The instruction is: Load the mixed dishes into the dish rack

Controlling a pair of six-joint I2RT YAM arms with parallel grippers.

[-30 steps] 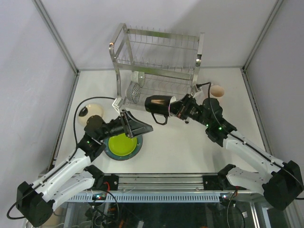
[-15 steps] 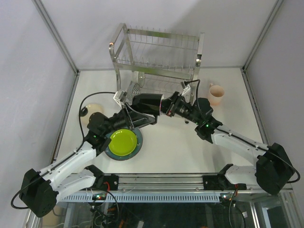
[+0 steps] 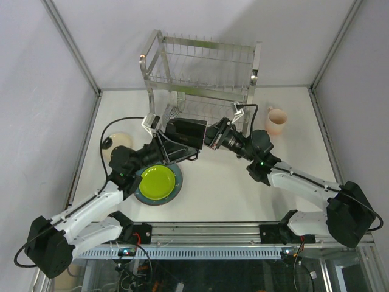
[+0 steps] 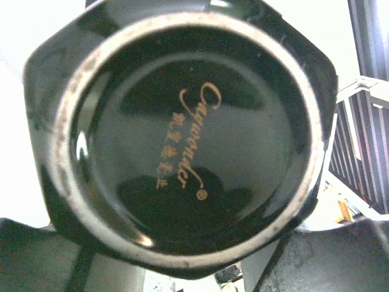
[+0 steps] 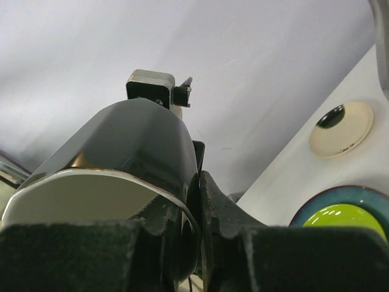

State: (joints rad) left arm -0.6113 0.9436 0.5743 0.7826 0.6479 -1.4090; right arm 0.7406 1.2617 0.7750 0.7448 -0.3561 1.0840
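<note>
My right gripper is shut on the rim of a glossy black mug with a cream inside, held on its side above the table in front of the dish rack. In the right wrist view my fingers pinch the mug wall. My left gripper is open, one finger on either side of the mug's base, which fills the left wrist view. The lime-green plate lies on the blue-grey plate. The cream black-marked plate lies at left. The pink mug stands at right.
The rack stands at the back centre against the wall, with a dark-patterned white bowl on its lower tier. Metal frame posts and white walls enclose the table. The right wrist view also shows the cream plate and the lime plate.
My right gripper has carried the mug leftward to the left gripper. The left gripper has risen from over the plates, and the mug's base now sits between its fingers.
</note>
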